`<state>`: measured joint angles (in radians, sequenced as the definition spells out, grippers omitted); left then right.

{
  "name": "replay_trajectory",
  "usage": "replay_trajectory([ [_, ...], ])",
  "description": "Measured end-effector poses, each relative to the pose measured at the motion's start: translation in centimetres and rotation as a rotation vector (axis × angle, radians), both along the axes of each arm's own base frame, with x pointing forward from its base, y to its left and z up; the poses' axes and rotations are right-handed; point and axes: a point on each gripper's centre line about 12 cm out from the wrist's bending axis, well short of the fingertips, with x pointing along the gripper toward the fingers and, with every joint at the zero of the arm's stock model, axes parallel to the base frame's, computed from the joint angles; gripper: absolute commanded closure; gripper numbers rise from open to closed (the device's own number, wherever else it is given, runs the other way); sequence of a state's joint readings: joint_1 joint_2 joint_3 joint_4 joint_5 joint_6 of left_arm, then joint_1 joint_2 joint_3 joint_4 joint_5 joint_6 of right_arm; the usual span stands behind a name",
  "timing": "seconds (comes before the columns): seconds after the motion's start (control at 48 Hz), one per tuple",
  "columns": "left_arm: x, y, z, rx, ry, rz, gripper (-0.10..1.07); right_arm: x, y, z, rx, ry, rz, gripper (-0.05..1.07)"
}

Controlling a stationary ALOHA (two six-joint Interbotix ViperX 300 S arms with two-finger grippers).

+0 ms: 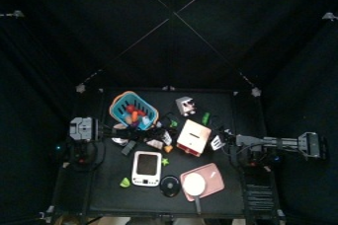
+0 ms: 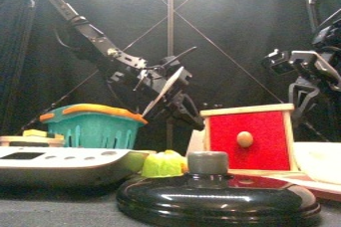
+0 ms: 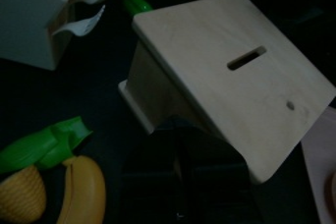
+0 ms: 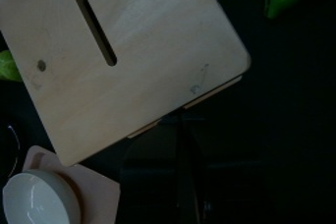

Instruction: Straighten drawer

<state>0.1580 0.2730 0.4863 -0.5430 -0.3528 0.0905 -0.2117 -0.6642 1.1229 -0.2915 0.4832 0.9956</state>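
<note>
A: Start with the left gripper [image 2: 186,107]. What is it doing?

B: It reaches in from the left and hangs just beside the drawer [image 1: 199,137], on its left. In its own wrist view the dark jaws sit low against the black table and I cannot tell whether they are parted or closed.

A: And the right gripper [image 1: 238,142]?

B: It comes in from the right and stops close to the drawer's right side. Its wrist view is just as dim, so there too I cannot tell how the jaws stand.

A: Where does the drawer sit?

B: Near the middle of the table [image 1: 99,175], a little to the right, between the two grippers. From the front it shows a red face with a small round knob [image 2: 245,138]; from above, a pale wooden top with a narrow slot [image 4: 94,29]. It lies turned at an angle to the table's edges.

A: What lies around it?

B: A teal basket [image 1: 132,109] with an orange rim stands to the far left. A white gadget [image 1: 146,168] lies at the near left, with a small green piece [image 2: 166,163] beside it. A pale pink plate [image 1: 203,182] sits at the near right, just in front of the drawer. A dark round lid [image 2: 210,193] sits at the near edge. What looks like a banana [image 3: 82,191] shows in the left wrist view, close to the drawer.
</note>
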Motion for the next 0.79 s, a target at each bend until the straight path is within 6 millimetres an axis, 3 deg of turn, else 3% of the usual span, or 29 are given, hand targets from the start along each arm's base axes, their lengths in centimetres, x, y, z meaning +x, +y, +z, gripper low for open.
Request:
replay_trajectory([
  [0.646, 2.8, 0.4, 0.1, -0.024, 0.001, -0.016, 0.67, -0.9, -1.3, 0.0, -0.02, 0.033, -0.061, 0.67],
  [0.792, 3.2, -0.3, 0.3, -0.034, 0.008, -0.041, 0.67, -1.6, -1.3, 0.0, -0.018, 0.074, -0.08, 0.67],
])
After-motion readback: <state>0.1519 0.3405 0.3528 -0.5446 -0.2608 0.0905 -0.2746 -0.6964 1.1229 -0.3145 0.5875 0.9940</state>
